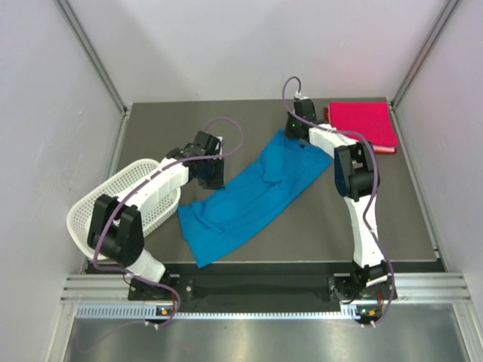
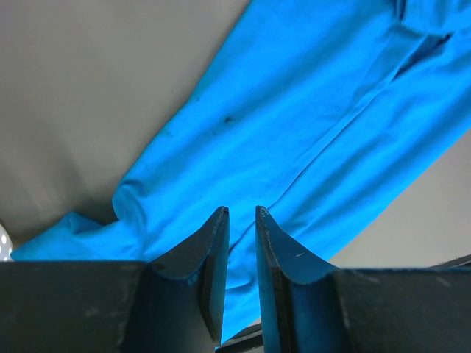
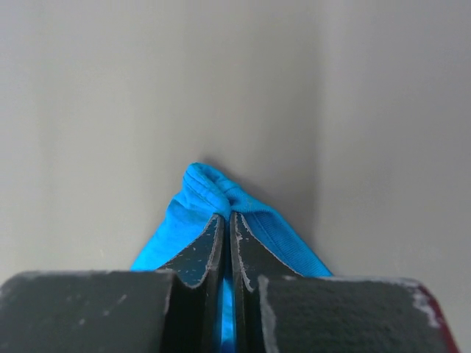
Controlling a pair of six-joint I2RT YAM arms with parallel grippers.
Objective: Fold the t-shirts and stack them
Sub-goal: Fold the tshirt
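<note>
Both arms are built alike, with white tubular links between chunky black joint housings. The left arm [image 1: 162,183] and the right arm [image 1: 364,234] each carry a thin purple-grey cable [image 1: 241,137] that loops free by the wrist and trails down to a black base [image 1: 362,290] at the near edge. A small green light [image 1: 290,115] glows on the far end of the right arm. The left gripper [image 2: 241,213] has black wedge-shaped fingers [image 2: 213,257] tapering to thin tips; those of the right gripper [image 3: 227,217] are flecked with pale scuffs

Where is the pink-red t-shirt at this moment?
In the top view the pink-red t-shirt lies folded at the table's far right corner, just right of the right gripper holding the blue t-shirt.
</note>
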